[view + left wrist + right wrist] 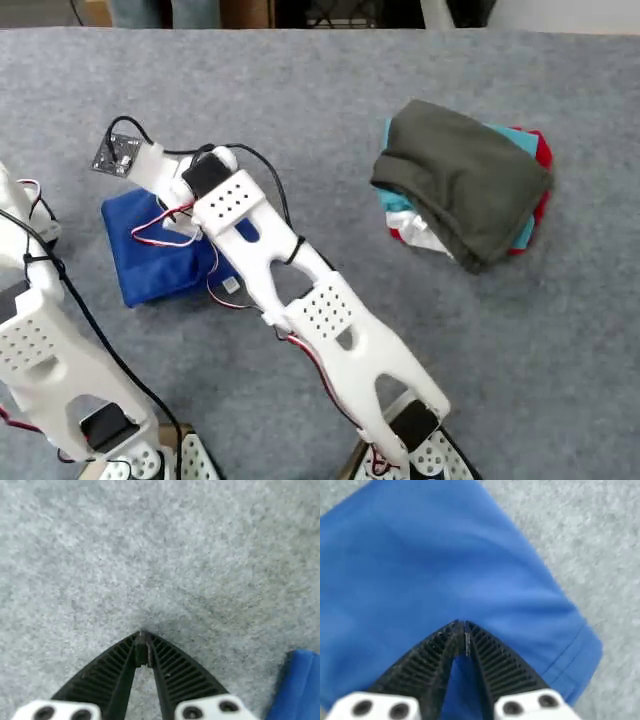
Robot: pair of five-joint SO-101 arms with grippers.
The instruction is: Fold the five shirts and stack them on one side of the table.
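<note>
1. Blue folded fabric shirt (150, 262): lies flat on the high view's left half of the table, well apart from item 2.
2. Stack of folded shirts (455, 215): on the right half, with an olive-grey shirt (480, 170) on top and light blue, red and white edges beneath it.
3. Right gripper (465, 630): over the blue shirt, fingers closed tip to tip. They pinch no fabric.
4. Left gripper (142, 639): fingers closed together with nothing between them, above the bare grey felt table cover (300, 90) and near the blue shirt's edge.

1 folded shirt (150, 268) is lying on the left of the desk (320, 90), with the stack of shirts (465, 185) sitting well apart to its right. The right claw (465, 630) is hanging over that folded shirt, and the left claw (142, 640) is hanging over bare desk beside it.
</note>
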